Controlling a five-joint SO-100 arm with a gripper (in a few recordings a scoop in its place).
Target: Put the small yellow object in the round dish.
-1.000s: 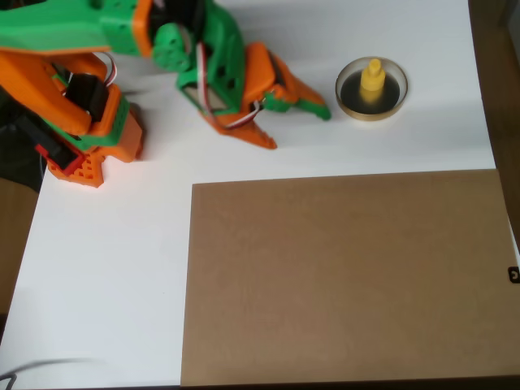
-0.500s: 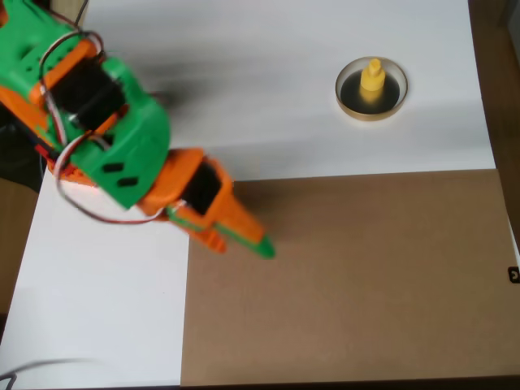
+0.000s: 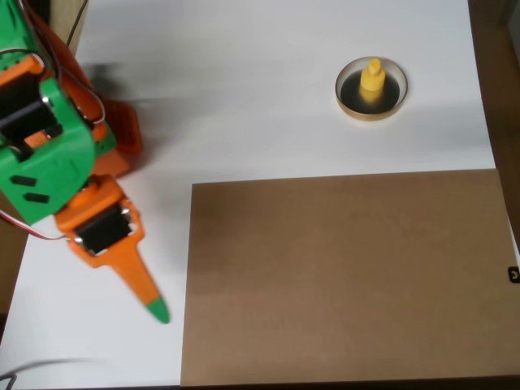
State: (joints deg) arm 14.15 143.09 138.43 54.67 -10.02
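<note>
- Jaws (image 3: 153, 307) on the orange-and-green arm are part open, one finger hiding the other, and carry nothing; they have swung from beside the dish, across the brown cardboard sheet (image 3: 341, 276), to the lower left of the white bench (image 3: 244, 81).
- Tiny bright yellow plastic piece (image 3: 373, 79) stands upright inside the shallow round tan-rimmed dish (image 3: 371, 112), unmoved over the last second.
- Judged from this, the placing is done and the arm is retreating.
</note>
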